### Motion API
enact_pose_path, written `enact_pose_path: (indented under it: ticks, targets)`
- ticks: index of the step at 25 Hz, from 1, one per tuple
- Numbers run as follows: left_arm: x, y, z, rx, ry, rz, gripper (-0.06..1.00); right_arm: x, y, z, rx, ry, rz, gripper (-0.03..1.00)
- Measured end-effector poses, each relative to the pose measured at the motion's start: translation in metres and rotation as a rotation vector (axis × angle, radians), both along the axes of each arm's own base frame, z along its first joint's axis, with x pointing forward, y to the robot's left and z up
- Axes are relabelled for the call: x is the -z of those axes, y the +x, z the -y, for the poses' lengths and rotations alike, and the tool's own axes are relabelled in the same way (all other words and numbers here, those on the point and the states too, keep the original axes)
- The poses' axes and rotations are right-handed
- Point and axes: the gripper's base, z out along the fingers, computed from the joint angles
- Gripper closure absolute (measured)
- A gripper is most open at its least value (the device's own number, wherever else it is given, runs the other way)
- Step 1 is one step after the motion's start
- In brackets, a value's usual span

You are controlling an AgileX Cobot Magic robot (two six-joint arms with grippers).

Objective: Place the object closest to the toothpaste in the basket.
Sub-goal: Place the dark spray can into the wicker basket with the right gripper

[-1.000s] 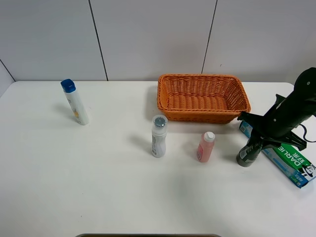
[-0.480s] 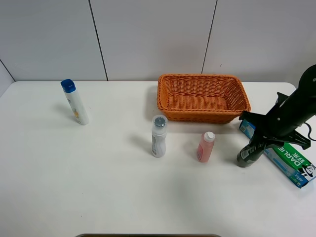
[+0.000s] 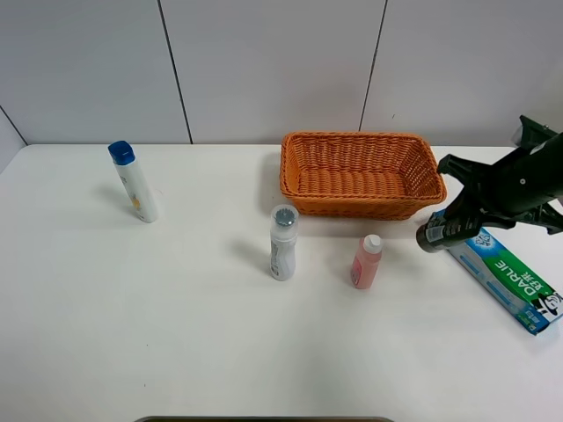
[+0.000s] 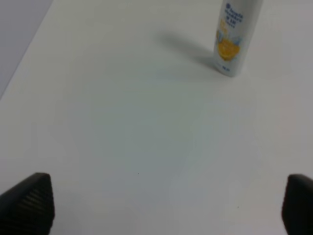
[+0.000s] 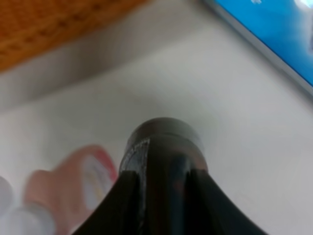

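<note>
My right gripper [image 3: 456, 218] is shut on a dark bottle [image 3: 435, 233] and holds it tilted above the table, just off the front right corner of the orange wicker basket [image 3: 352, 137]. The toothpaste box [image 3: 506, 274], green and blue, lies flat to the right of the bottle. In the right wrist view the dark bottle [image 5: 164, 159] sits between my fingers, with the toothpaste box [image 5: 274, 34] and the basket [image 5: 54, 24] beyond it. My left gripper [image 4: 161, 205] is open and empty over bare table; it does not show in the exterior view.
A pink bottle [image 3: 366, 261] and a white bottle with a grey cap [image 3: 282, 243] stand in front of the basket. A white bottle with a blue cap [image 3: 134, 182] stands at the far left, also in the left wrist view [image 4: 234, 34].
My right gripper has lifted the dark bottle off the table beside the toothpaste box and carried it up and back toward the basket's corner. Nothing else moved.
</note>
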Motion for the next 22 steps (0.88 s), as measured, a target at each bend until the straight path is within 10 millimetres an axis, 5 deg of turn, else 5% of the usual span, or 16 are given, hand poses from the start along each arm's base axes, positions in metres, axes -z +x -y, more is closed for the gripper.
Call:
enact_pose_path:
  ticks: [15, 22]
  targets:
    - [0.0, 0.0, 0.0, 0.0, 0.0, 0.0, 0.0, -0.036, 0.021, 0.011, 0.108, -0.065, 0.441, 0.69]
    - [0.0, 0.0, 0.0, 0.0, 0.0, 0.0, 0.0, -0.019, 0.038, 0.015, 0.146, -0.089, 0.46, 0.69]
